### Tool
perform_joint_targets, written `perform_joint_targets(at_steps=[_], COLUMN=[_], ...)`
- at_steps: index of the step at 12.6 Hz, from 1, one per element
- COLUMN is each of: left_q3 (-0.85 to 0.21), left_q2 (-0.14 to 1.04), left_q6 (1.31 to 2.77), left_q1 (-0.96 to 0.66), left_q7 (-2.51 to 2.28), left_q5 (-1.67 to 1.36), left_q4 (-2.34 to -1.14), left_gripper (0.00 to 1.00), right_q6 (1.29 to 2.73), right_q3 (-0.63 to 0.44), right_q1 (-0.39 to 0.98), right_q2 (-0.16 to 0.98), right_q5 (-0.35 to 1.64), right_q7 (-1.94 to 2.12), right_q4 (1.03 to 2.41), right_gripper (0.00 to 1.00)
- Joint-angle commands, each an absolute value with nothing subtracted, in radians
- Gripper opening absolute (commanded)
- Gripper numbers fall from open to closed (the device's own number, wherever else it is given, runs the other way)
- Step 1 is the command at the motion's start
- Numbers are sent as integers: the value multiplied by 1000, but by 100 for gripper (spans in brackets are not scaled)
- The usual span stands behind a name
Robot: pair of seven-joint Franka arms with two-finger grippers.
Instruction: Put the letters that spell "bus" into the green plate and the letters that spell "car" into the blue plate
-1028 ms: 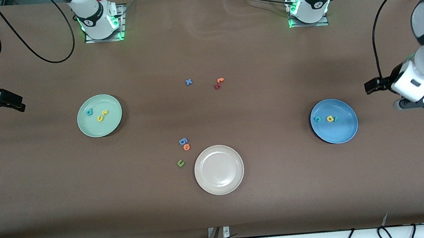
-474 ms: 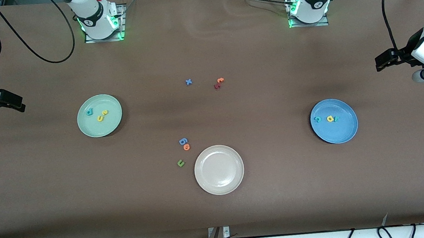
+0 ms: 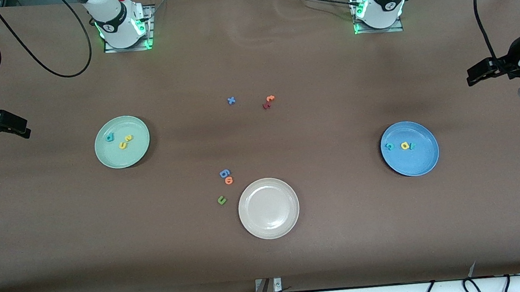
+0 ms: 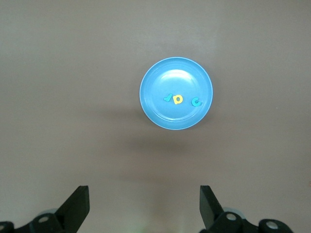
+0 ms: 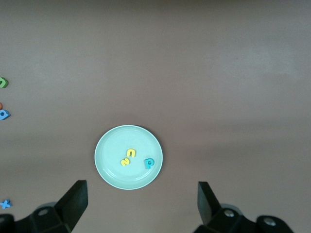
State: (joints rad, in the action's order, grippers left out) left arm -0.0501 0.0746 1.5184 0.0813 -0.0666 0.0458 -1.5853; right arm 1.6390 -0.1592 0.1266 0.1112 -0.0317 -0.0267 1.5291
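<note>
bus letters [image 3: 120, 141]: in my green plate [image 3: 139, 154]; light, soft foam, I'd pinch edges.
car letters [image 3: 400, 146]: in blue plate [image 3: 421, 163].
left pincer [image 4: 144, 206]: open, empty.
right pincer [image 5: 141, 204]: open, empty.

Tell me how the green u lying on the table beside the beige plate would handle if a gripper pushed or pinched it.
The green u looks tiny and flat, so it is probably very light and would slide, not roll. It lies low on the table, so pinching it likely means reaching right down to the surface.
</note>
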Motion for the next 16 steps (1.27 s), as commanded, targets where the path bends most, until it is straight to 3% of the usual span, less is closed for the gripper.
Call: perform_joint_targets(at_steps=[1, 16], left_q3=[-55, -54], left_q2=[80, 84], left_q6=[1494, 1493], left_q1=[83, 48], left_q7=[-63, -91], left_q5=[29, -18], left_q4=[-1568, -1569], left_gripper=[100, 100], right_q6=[1646, 1646], right_q3=[-149, -149], right_q1=[117, 118], right_q2=[106, 106], right_q5=[-40, -41], right_q7=[-35, -35], right_q4=[1531, 1531], right_gripper=[100, 100])
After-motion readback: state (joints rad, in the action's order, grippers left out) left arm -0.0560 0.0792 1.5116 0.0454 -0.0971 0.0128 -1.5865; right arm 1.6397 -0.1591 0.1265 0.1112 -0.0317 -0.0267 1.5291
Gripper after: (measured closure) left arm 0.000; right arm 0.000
